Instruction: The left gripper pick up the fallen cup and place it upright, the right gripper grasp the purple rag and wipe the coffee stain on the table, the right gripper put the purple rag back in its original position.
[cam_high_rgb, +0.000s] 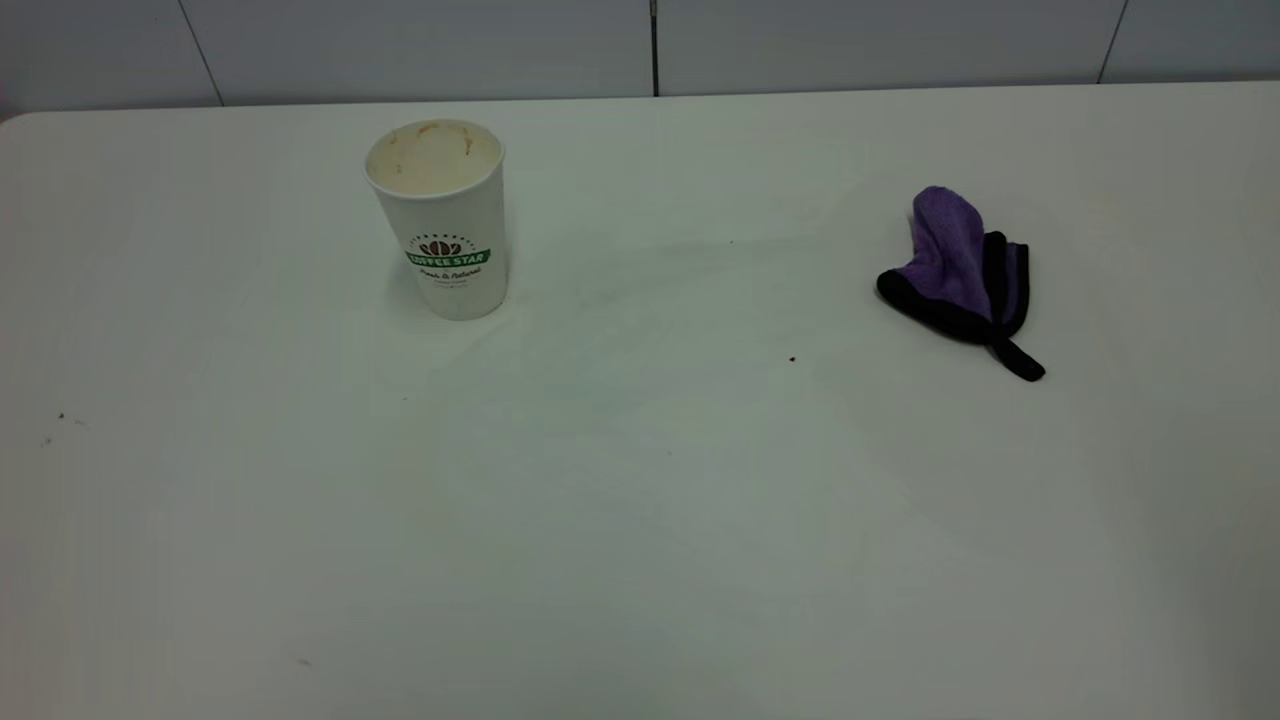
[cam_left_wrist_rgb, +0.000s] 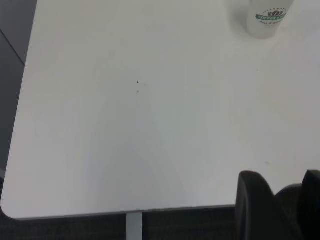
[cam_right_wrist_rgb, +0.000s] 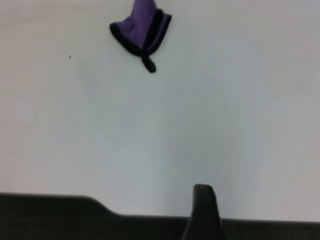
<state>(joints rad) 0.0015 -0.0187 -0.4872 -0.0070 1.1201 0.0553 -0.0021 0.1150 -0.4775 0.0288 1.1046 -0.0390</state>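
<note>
The cup (cam_high_rgb: 445, 225) stands upright at the back left of the table (cam_high_rgb: 640, 520), mouth up and cream-stained inside. Its base also shows in the left wrist view (cam_left_wrist_rgb: 265, 20). The purple rag (cam_high_rgb: 960, 270) lies bunched at the right, its black loop tail pointing to the front; it also shows in the right wrist view (cam_right_wrist_rgb: 142, 27). No coffee stain shows on the table. My left gripper (cam_left_wrist_rgb: 282, 192) hangs at the table's front edge, far from the cup, its two dark tips apart and empty. My right gripper (cam_right_wrist_rgb: 202, 210) is at the front edge, far from the rag.
A lone tiny dark speck (cam_high_rgb: 792, 358) lies mid-table left of the rag. A few faint specks (cam_high_rgb: 60, 418) lie near the left edge. A grey panelled wall (cam_high_rgb: 650, 45) runs behind the table. Neither arm shows in the exterior view.
</note>
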